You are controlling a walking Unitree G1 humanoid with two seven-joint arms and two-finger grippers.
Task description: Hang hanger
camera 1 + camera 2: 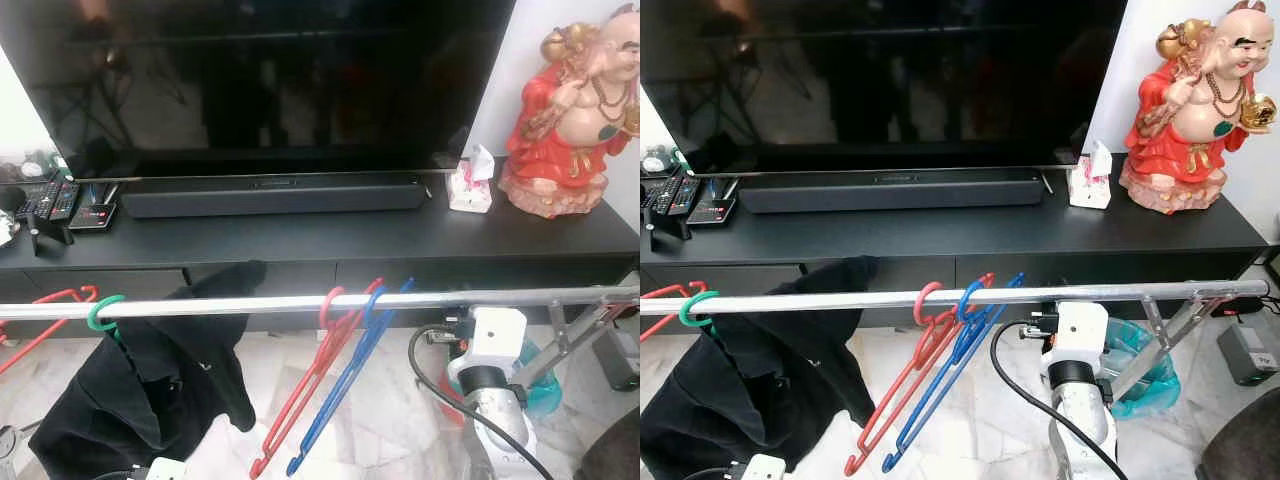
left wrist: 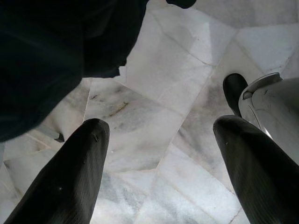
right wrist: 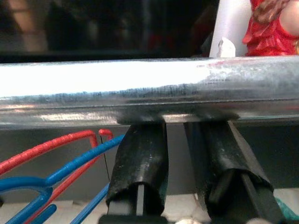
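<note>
Left claw (image 2: 159, 172) hangs low over the marble floor (image 2: 154, 116), fingers (image 2: 70, 177) wide apart, nothing between them, black cloth just beside. Right claw (image 3: 184, 140) is up under the metal rail (image 1: 300, 303), tips touching its underside, fingers (image 3: 140, 163) close together with only a thin gap and nothing gripped.

Left to right along the rail: red hanger (image 1: 45, 300) hooked at the far left end, then a green hook (image 1: 103, 313) carrying a black garment (image 1: 150, 380) that droops toward the floor. Near the middle, a second red hanger (image 1: 310, 390) and a blue hanger (image 1: 345, 385), both hooked on the rail, side by side, tilted, lower ends swung left. Right arm (image 1: 490, 380) rises just right of the blue hanger, black cable looped beside it.

Behind, black desk (image 1: 320, 240): remotes (image 1: 55, 200) at left, soundbar (image 1: 270, 195) under the TV (image 1: 270, 80), tissue pack (image 1: 470, 185), red statue (image 1: 570, 120) at right. Teal bag (image 1: 1140, 370) on the floor under the rail's right end.
</note>
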